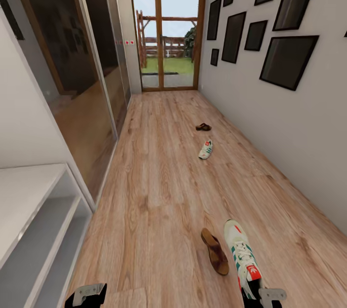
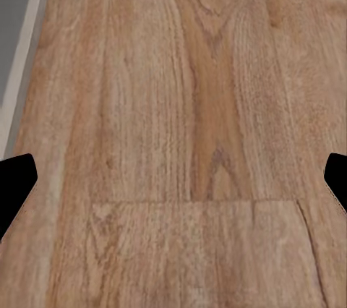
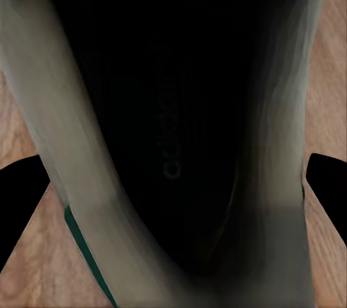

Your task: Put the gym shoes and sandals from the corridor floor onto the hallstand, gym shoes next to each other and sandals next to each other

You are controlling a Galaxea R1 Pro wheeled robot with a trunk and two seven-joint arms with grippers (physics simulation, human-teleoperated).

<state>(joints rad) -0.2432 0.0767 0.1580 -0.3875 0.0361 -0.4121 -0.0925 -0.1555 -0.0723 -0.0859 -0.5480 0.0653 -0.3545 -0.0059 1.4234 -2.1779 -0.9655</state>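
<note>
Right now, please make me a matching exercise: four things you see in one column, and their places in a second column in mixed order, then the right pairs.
Things:
1. near gym shoe
2. near sandal
3. far gym shoe
4. hallstand

Places:
A. against the wall at the robot's left
B. off the corridor floor, held in the right hand
C. alone, mid-corridor, short of the far sandal
D. on the floor beside the near gym shoe, on its left

Pairs: 1-B, 2-D, 3-C, 4-A
</note>
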